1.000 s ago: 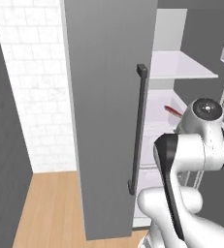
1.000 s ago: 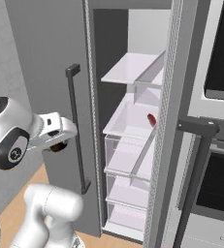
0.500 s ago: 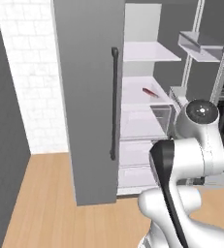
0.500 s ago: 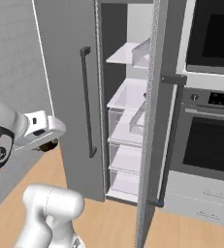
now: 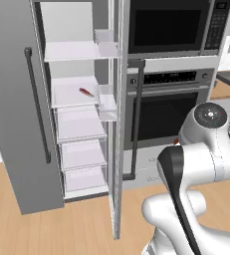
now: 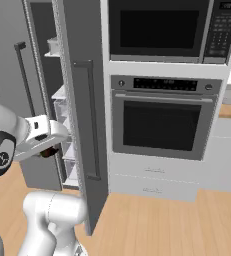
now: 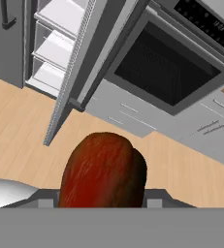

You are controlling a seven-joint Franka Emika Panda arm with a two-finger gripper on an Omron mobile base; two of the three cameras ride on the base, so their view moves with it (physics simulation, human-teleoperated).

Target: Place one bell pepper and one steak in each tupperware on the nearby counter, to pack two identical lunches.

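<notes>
Bell pepper in fingers — perhaps; fridge (image 5: 76, 114) open.

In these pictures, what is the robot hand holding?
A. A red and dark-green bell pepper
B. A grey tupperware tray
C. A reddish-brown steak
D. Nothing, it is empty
A: in the hand view a red and dark-green bell pepper sits right at the hand, above the wooden floor.
</notes>
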